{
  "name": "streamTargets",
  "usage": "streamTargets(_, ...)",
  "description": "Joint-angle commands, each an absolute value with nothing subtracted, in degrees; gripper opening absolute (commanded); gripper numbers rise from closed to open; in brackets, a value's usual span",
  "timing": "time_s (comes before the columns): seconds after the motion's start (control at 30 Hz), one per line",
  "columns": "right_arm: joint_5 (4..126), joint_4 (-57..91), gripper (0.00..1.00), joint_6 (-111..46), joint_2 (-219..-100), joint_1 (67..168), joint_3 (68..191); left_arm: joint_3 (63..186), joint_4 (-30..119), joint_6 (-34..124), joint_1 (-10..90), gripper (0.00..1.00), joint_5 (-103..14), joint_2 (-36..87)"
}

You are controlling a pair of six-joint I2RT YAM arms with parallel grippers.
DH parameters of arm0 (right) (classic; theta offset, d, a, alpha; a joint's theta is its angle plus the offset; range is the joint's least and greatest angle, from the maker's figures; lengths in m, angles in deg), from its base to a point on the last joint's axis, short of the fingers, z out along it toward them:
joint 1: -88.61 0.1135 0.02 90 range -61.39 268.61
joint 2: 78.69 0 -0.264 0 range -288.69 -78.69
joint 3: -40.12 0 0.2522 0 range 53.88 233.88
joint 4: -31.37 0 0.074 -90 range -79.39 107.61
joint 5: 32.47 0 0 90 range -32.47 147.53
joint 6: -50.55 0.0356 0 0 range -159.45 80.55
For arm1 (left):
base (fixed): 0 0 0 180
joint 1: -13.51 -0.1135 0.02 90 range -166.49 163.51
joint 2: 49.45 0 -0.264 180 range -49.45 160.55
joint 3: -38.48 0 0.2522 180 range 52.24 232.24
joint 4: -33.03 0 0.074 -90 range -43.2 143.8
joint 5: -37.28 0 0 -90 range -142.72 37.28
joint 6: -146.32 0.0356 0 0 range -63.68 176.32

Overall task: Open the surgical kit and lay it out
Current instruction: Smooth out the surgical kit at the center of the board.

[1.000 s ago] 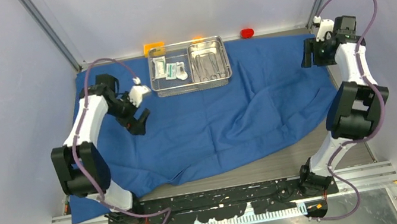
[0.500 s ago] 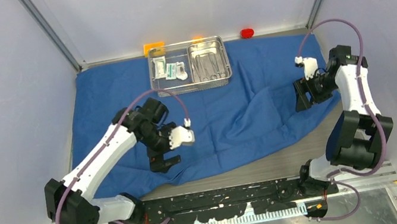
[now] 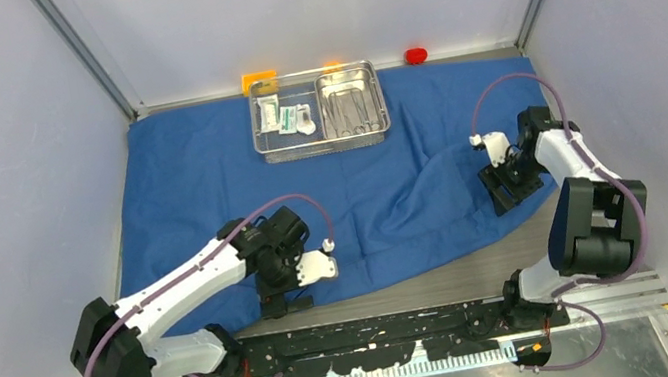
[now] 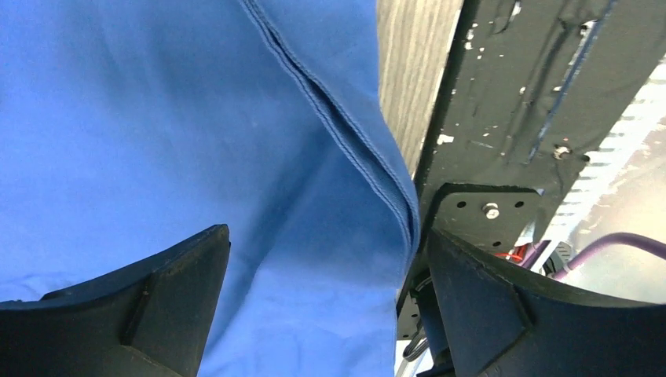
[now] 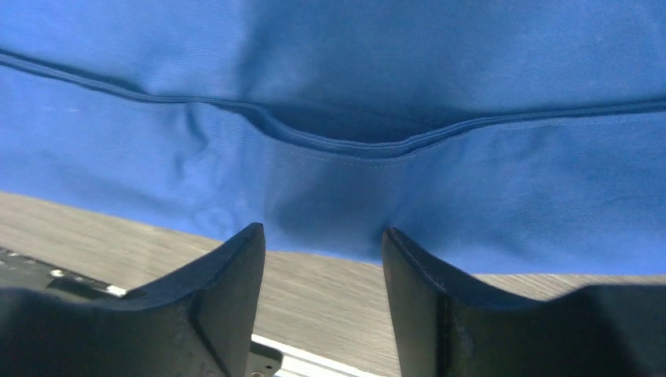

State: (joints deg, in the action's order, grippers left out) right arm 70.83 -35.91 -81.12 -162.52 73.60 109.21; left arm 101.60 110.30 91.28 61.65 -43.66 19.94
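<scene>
The surgical kit's blue cloth wrap (image 3: pixel 382 196) lies spread over the table, rumpled toward the near right. At its far edge stands the wire-mesh basket (image 3: pixel 267 151), holding white packets (image 3: pixel 287 117) and a smaller steel tray (image 3: pixel 352 105) with slim metal instruments. My left gripper (image 3: pixel 284 303) hangs open over the cloth's near hem (image 4: pixel 345 149), cloth between its fingers (image 4: pixel 169 302) but not pinched. My right gripper (image 3: pixel 510 193) is open at the cloth's near right edge (image 5: pixel 369 141), with bare table between its fingertips.
Orange blocks (image 3: pixel 258 80) and a small red block (image 3: pixel 415 55) sit behind the basket at the back wall. The black base rail (image 3: pixel 373 334) runs along the near edge, close by the left gripper. Grey walls close both sides.
Both arms have swung toward the near side. The left gripper went from the middle of the cloth to its near hem; the right gripper dropped from the far right corner to the cloth's right edge.
</scene>
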Motion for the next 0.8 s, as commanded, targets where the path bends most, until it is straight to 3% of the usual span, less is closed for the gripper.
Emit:
streamTargets(0.0,64.3,-31.0,0.52,-82.3,-163.0,73.7,107.4,99.8,105.5,88.2,62.1,0.97,-47.1,17.6)
streamTargets(0.17,64.4,-34.7,0.10,-83.0,-156.8,73.6,104.2,98.2,107.2,89.5,62.2,0.73,-46.0,16.0)
streamTargets(0.23,64.5,-36.9,0.01,-83.0,-152.7,73.7,102.8,97.9,108.1,89.9,62.3,0.59,-45.6,16.3)
streamTargets(0.4,62.1,-45.2,0.00,-83.0,-141.1,73.6,101.9,97.7,111.6,90.2,62.8,0.20,-45.3,18.3)
streamTargets(0.5,59.9,-50.1,0.00,-83.2,-134.5,73.6,101.7,98.3,113.9,89.6,63.2,0.05,-45.0,18.4)
streamTargets(0.57,58.0,-52.5,0.00,-83.4,-130.3,73.6,101.3,99.0,115.6,90.0,64.0,0.00,-44.0,17.7)
streamTargets(0.77,50.9,-57.0,0.00,-84.4,-121.4,73.6,98.2,101.6,119.3,90.0,69.7,0.00,-43.8,17.9)
